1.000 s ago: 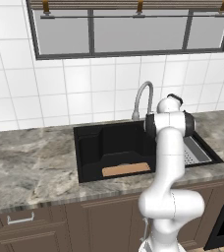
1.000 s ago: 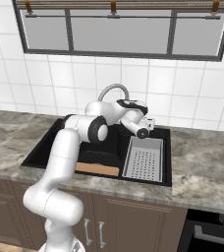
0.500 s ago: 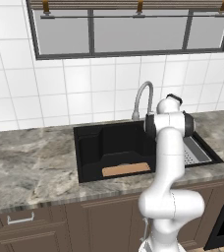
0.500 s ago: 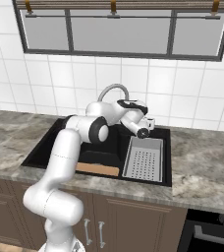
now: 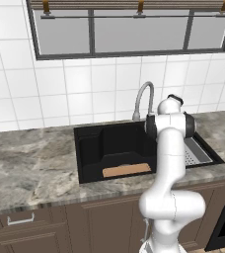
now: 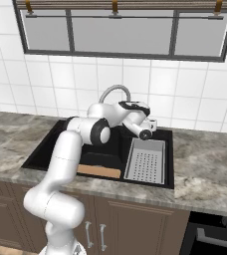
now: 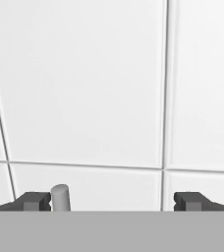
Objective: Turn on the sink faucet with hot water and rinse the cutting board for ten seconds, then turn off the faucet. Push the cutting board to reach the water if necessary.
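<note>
Gripper [image 7: 112, 201] stood released, jaws spread wide and empty, facing the white tiled wall [image 7: 84, 88]; a small grey rod tip [image 7: 60, 197] rose just beside one fingertip [image 7: 35, 201]. The board [image 5: 127, 170] lay flat at the sink's [image 5: 87, 148] front. The faucet [image 5: 142, 100] arched over the basin, beside the grey tray [image 6: 145, 161].

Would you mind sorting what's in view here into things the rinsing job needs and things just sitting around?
Job:
- sink faucet
- cutting board, lying in the sink
- gripper, open by the faucet

Bystanders:
- grey drain tray
- window
- cabinet drawers
</note>
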Available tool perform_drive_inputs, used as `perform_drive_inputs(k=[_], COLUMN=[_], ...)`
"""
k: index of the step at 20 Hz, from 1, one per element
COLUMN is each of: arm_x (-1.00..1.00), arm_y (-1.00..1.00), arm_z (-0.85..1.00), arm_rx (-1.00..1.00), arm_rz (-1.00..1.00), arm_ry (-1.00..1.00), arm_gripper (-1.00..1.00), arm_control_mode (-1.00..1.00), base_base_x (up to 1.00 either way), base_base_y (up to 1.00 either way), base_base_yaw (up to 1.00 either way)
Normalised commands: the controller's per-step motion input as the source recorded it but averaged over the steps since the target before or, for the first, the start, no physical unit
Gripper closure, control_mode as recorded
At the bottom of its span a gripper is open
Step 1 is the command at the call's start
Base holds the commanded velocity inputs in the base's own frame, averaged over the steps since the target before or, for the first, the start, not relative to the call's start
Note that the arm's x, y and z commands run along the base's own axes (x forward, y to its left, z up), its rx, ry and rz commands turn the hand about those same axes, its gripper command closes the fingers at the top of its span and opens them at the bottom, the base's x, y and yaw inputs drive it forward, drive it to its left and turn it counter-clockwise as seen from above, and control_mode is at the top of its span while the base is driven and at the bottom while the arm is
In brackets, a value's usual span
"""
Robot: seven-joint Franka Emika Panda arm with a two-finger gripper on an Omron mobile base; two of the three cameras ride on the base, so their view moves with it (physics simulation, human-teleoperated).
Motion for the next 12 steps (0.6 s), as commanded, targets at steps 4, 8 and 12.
perform_drive_inputs(k=[4,8,12], arm_x=[0.02,0.0,0.0], arm_y=[0.0,0.0,0.0], arm_z=[0.0,0.0,0.0], arm_rx=[0.0,0.0,0.0], arm_rz=[0.0,0.0,0.0], arm_ry=[0.0,0.0,0.0], arm_gripper=[-1.0,-1.0,-1.0], arm_control_mode=[-1.0,-1.0,-1.0], base_base_x=[0.0,0.0,0.0], base_base_y=[0.0,0.0,0.0], base_base_yaw=[0.0,0.0,0.0])
